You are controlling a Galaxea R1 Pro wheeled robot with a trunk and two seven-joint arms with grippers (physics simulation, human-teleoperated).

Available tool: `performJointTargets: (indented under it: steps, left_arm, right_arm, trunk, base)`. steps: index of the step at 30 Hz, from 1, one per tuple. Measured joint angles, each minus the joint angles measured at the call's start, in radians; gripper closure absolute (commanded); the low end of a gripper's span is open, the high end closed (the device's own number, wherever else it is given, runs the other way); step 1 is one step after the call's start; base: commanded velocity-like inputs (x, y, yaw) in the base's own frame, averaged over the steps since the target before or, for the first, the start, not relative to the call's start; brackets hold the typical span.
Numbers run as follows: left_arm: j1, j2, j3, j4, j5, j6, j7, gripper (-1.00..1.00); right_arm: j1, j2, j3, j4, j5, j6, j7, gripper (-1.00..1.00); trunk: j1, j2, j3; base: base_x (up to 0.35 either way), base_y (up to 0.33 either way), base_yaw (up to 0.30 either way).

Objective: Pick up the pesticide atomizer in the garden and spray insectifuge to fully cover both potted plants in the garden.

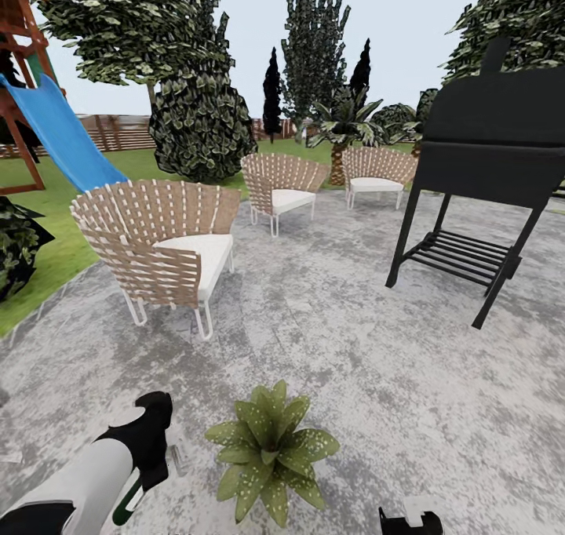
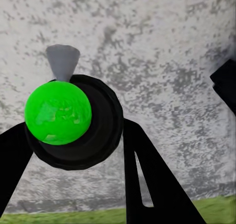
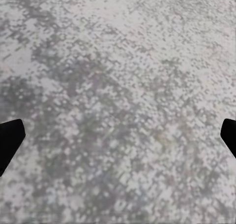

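Note:
One potted plant (image 1: 271,449), a low rosette of pointed green leaves with pale speckles, sits on the grey paved patio (image 1: 353,331) close in front of me; the leaves hide its pot. Just left of it, my left gripper (image 1: 153,441) is shut on the pesticide atomizer (image 1: 128,504), whose dark green handle shows below the black fingers. In the left wrist view the atomizer (image 2: 59,113) has a bright green round top, a black ring and a grey nozzle, held between the gripper (image 2: 73,135). My right gripper (image 1: 410,519) is low at the right, open (image 3: 118,140) over bare paving.
Three woven chairs with white cushions (image 1: 161,245) (image 1: 282,182) (image 1: 377,174) ring the patio. A black grill (image 1: 486,166) stands at the right. A blue slide (image 1: 63,135), lawn (image 1: 47,229), a round shrub (image 1: 200,127) and a wooden fence (image 1: 118,131) lie behind.

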Motion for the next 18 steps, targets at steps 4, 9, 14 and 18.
performJointTargets:
  steps: [4,9,14,18]
  left_arm:
    - [0.000,-0.001,0.001,0.000,0.002,-0.006,-0.007,1.00]
    - [0.000,-0.003,0.001,0.000,0.007,-0.006,-0.007,1.00]
    - [0.000,-0.004,0.001,0.000,0.009,-0.004,-0.006,1.00]
    - [-0.001,-0.007,0.001,-0.019,0.011,-0.001,-0.007,1.00]
  right_arm:
    - [0.000,0.000,0.000,0.000,0.001,0.000,0.000,-1.00]
    - [0.000,-0.001,0.000,0.000,0.001,0.000,0.000,-1.00]
    - [0.000,-0.001,0.000,0.000,0.001,0.000,0.000,-1.00]
    - [0.000,-0.001,0.000,0.000,0.001,0.000,0.000,-1.00]
  trunk:
    - [0.000,0.000,0.000]
    - [0.000,0.000,0.000]
    - [0.000,0.000,0.000]
    - [0.000,0.000,0.000]
  base:
    - [0.017,-0.030,0.259]
    - [0.004,-0.229,0.050]
    - [-0.250,-0.173,0.001]
    - [-0.096,-0.046,0.000]
